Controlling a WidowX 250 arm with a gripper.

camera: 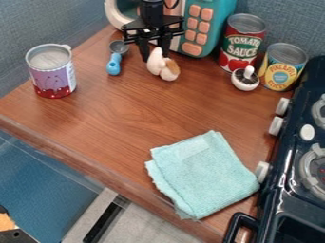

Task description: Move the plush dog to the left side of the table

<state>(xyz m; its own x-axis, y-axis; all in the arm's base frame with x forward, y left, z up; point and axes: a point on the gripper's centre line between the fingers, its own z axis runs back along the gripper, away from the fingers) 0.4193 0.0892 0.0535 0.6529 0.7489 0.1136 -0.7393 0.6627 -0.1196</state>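
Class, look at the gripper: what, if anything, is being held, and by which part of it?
It cannot be told: the white upper part of the plush dog is right at the gripper, but a firm hold is not certain.

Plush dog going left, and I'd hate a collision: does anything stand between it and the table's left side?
Yes: the blue spoon lies just left of the plush dog, and the purple can stands farther left.

White, tan-patched plush dog near microwave
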